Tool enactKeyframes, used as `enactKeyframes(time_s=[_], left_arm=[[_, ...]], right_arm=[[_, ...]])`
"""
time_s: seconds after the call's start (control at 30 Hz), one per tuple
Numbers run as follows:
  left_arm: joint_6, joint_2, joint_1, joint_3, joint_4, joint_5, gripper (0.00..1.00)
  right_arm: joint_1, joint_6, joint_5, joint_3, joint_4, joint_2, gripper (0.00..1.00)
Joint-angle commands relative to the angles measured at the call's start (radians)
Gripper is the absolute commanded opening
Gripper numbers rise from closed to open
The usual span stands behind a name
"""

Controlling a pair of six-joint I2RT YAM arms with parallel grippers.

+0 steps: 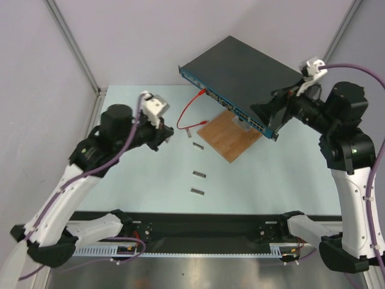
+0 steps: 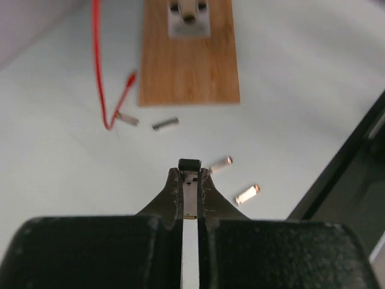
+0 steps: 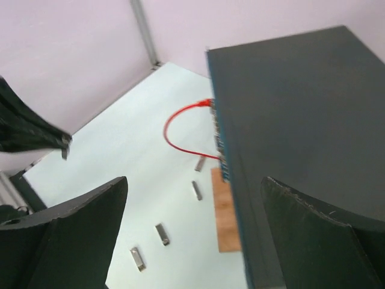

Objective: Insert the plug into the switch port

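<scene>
Left wrist view alone shows the left pincer (image 2: 190,175) clamping a plug (image 2: 190,164).

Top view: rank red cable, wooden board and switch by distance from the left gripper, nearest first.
From the left gripper:
1. red cable: its loop lies just to the right of the fingertips.
2. wooden board: farther right, mid-table.
3. switch: back right, beyond the board.

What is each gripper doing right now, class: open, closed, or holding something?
Left gripper: closed on a small plug.
Right gripper: open wide, gripping nothing.
</scene>
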Motion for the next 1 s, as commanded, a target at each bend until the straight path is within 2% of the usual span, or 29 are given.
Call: enactKeyframes(time_s=[0.0,0.07,0.17,0.33,0.37,0.4,0.5,0.63,0.8,0.97], left_arm=[[-0.216,-0.114,0.019,0.028,0.167,-0.106,0.0],[-0.257,-0.215,0.024,-0.025,0.332,-0.101,0.0],[-0.334,-0.28,0.035,-0.09,0.485,-0.092,0.0],[-0.463,-0.303,0.096,-0.084,0.55,-0.06,0.01],[-0.48,-0.304,0.108,-0.085,0.579,-0.037,0.03],[-0.512,-0.301,0.113,-0.081,0.59,-0.029,0.06],[-0.566,-0.281,0.118,-0.042,0.579,-0.014,0.07],[-0.646,-0.271,0.13,-0.038,0.577,0.012,0.04],[-0.779,-0.251,0.164,-0.05,0.594,0.052,0.0],[-0.814,-0.255,0.165,-0.073,0.588,0.058,0.0]], right_arm=[[0.15,0.041,0.139,-0.007,0.145,0.034,1.0],[0.249,0.053,0.188,-0.02,0.201,0.053,1.0],[0.375,0.05,0.239,-0.025,0.274,0.094,1.0],[0.601,-0.054,0.34,-0.048,0.414,0.154,1.0],[0.677,-0.099,0.383,-0.05,0.435,0.168,1.0],[0.708,-0.116,0.404,-0.053,0.453,0.191,1.0],[0.791,-0.151,0.458,-0.068,0.553,0.231,0.99],[0.839,-0.16,0.469,-0.061,0.674,0.281,0.9],[0.88,-0.151,0.455,-0.024,0.686,0.355,0.84],[0.906,-0.202,0.501,-0.01,0.7,0.39,0.77]])
